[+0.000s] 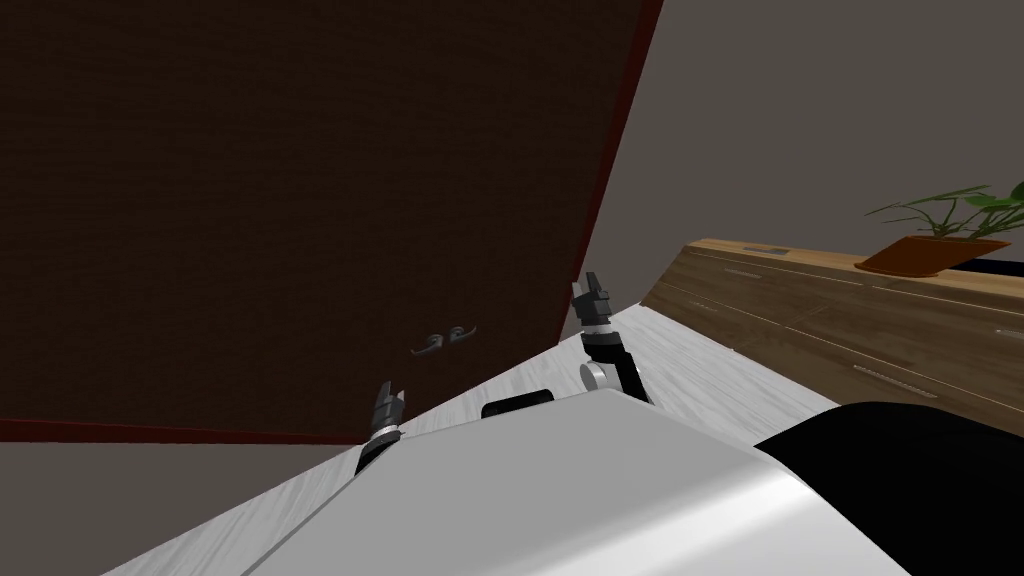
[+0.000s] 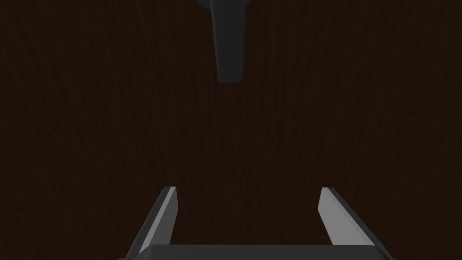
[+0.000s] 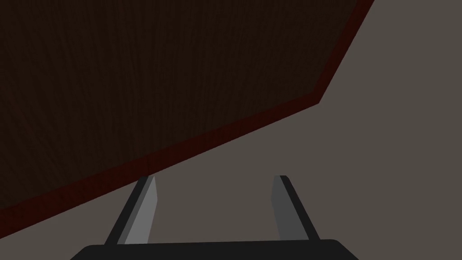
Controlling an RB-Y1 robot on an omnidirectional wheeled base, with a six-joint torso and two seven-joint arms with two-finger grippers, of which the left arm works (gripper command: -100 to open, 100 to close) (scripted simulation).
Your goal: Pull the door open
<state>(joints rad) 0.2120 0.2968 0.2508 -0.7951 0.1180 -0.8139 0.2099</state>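
Nearest to you are your two grippers. The left gripper (image 2: pixel 246 192) has its two blade fingers spread wide with nothing between them, and it faces the pair of dark brown wood-grain doors (image 1: pixel 250 200) from close by. One of the doors' two dark grey lever handles (image 2: pixel 229 40) lies ahead of the fingers, apart from them. The right gripper (image 3: pixel 216 178), equally wide and empty, points at the doors' dark red border (image 3: pixel 180 151) and the plain grey wall (image 3: pixel 383 135) beside it. Farther off on your right stands one long brown wooden sideboard (image 1: pixel 850 320), bearing one green leafy plant in an orange-brown pot (image 1: pixel 935 255).
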